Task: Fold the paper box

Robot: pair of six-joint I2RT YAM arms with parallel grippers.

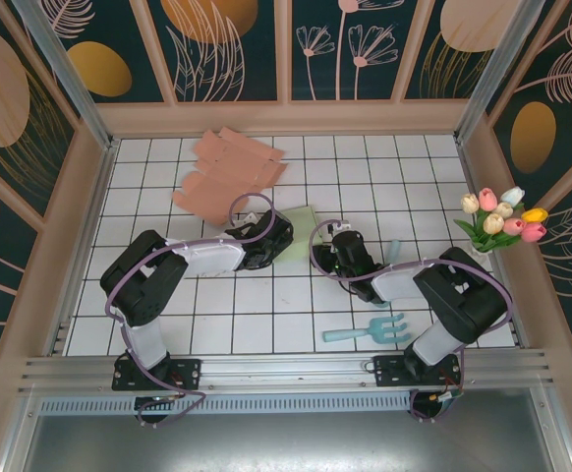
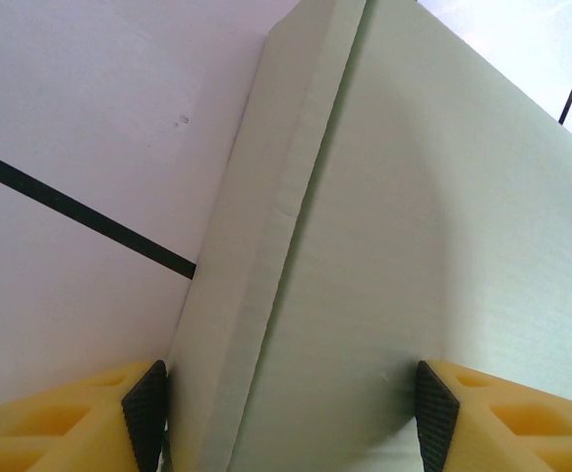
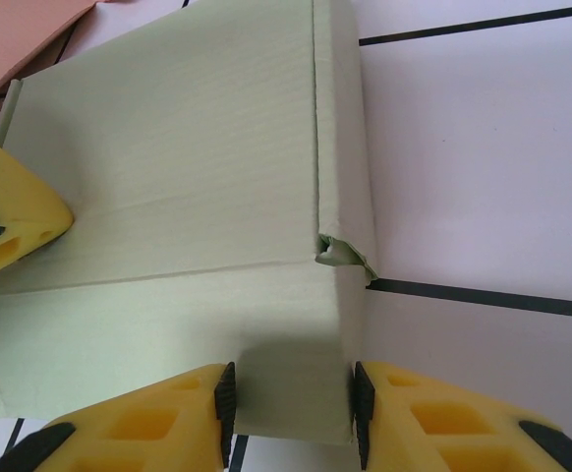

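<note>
The pale green paper box (image 1: 303, 218) lies mid-table between both arms. My left gripper (image 1: 274, 239) comes at it from the left with jaws wide. In the left wrist view (image 2: 288, 418) one pad sits against the box's side wall (image 2: 237, 295) and the other rests on its broad top face (image 2: 433, 226). My right gripper (image 1: 333, 246) comes from the right. In the right wrist view (image 3: 294, 408) the open pads are around the end of a narrow near panel of the box (image 3: 168, 147). A crumpled corner tab (image 3: 340, 254) sticks out there. The left gripper's yellow finger (image 3: 11, 211) lies on the box top.
Flat pink cardboard sheets (image 1: 229, 172) lie at the back left, their corner in the right wrist view (image 3: 21, 34). A teal toy rake (image 1: 370, 329) lies near the right arm's base. A tulip bunch (image 1: 500, 218) stands by the right wall.
</note>
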